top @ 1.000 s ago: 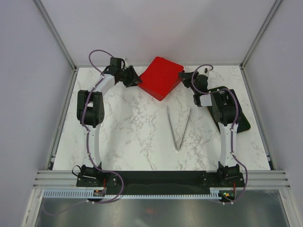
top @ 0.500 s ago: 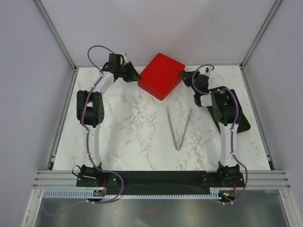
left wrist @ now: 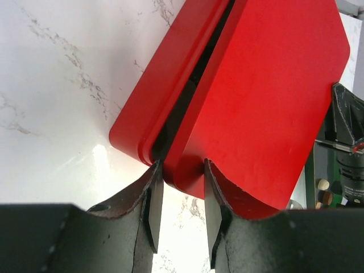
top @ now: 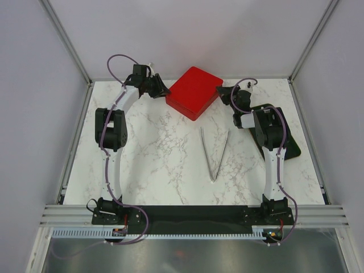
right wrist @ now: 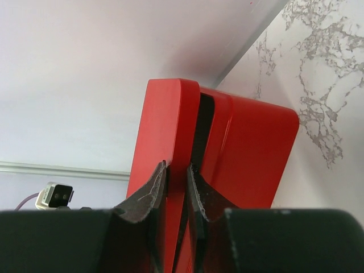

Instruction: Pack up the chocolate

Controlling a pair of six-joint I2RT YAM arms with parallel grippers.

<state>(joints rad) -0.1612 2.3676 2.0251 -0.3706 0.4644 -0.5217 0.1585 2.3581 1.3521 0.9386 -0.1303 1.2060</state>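
A red box lies at the back middle of the table, its lid lifted slightly off its base. My left gripper is open at the box's left corner, with the lid's corner between its fingertips. My right gripper is shut on the lid's edge at the right corner, one finger in the gap above the base. A few tiny tan and brown chocolate pieces show past the box in the left wrist view.
Long metal tweezers lie open in a V on the marble at middle right. A black tray sits at the right, mostly under my right arm. Walls close the table at the back and sides.
My left gripper has moved a little, up and toward the back, at the box's left corner. The right arm and the box have barely moved.
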